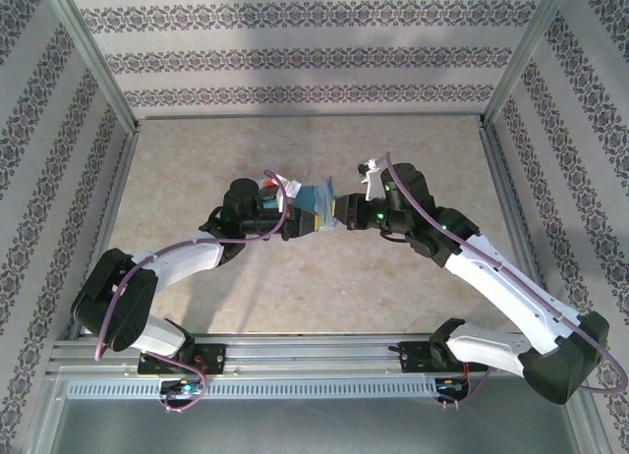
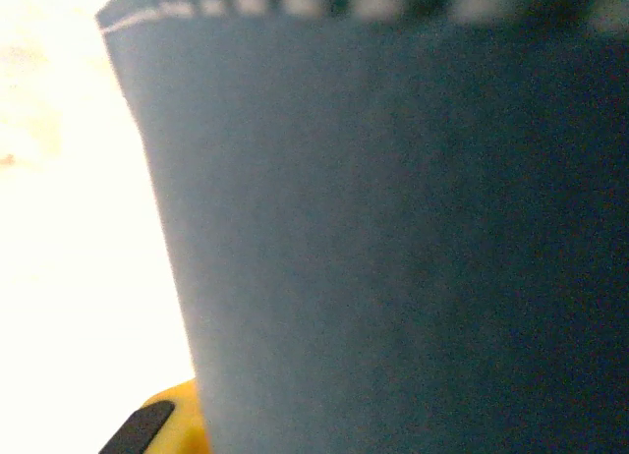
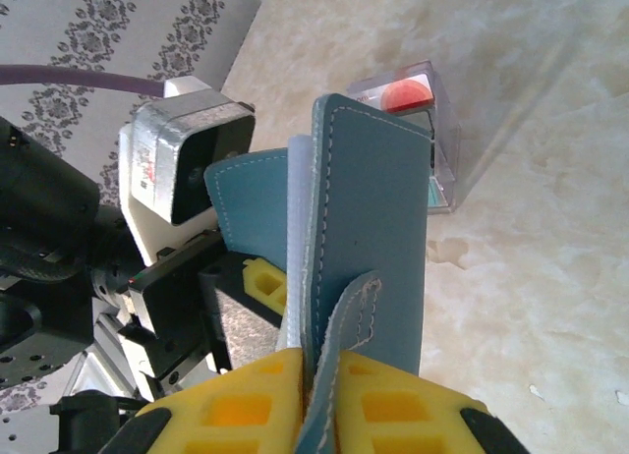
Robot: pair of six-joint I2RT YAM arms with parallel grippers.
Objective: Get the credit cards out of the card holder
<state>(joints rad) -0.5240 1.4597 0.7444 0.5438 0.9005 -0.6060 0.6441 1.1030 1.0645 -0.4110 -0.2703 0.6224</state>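
Observation:
The blue-grey card holder [image 1: 319, 199] hangs above the table's middle, held between both arms. My right gripper [image 3: 329, 375] is shut on its stitched tab and panel [image 3: 378, 208]; a thin white edge [image 3: 298, 228] shows between the two panels. My left gripper [image 1: 293, 223] is shut on the other panel, which hangs close in front of the left wrist camera [image 2: 393, 228], one yellow finger [image 2: 175, 420] showing beside it. A white card with a red circle [image 3: 405, 93] lies on the table beyond the holder, apparently in a clear case.
A teal card [image 3: 438, 191] sits inside the clear case at its near edge. The left arm's camera block [image 3: 192, 154] is close beside the holder. Patterned walls and metal posts [image 1: 98, 61] bound the beige tabletop [image 1: 324, 297].

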